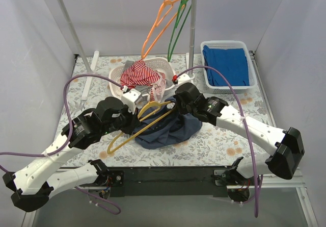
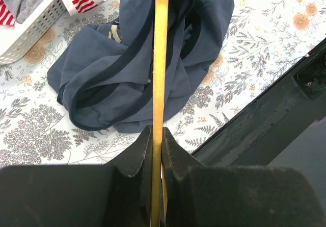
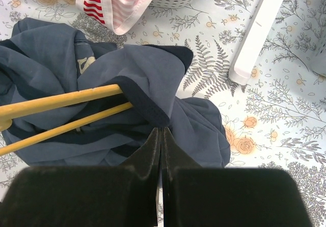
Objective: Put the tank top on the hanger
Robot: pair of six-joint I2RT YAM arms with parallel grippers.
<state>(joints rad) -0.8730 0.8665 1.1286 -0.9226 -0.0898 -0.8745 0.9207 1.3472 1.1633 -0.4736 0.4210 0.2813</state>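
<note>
Two white-and-black arms reach from the near edge over the floral table (image 1: 224,145) and meet at its middle. Along the far edge stands a white garment rack (image 1: 192,28) with an orange hanger (image 1: 164,6) and a green hanger (image 1: 179,30) on its rail. The navy tank top (image 1: 170,130) lies crumpled mid-table, just near of an oval white laundry basket (image 1: 114,81) that holds a red-and-white striped garment (image 1: 140,74). To the far right, a rectangular basket (image 1: 224,44) holds a folded blue cloth (image 1: 226,64). The yellow hanger (image 2: 161,58) lies slanted across the tank top, its right end tucked under a dark hem. The left gripper (image 2: 157,135) is clamped on the hanger's bar. The right gripper (image 3: 161,132) is pinched closed on the hem, beside the hanger's end.
</note>
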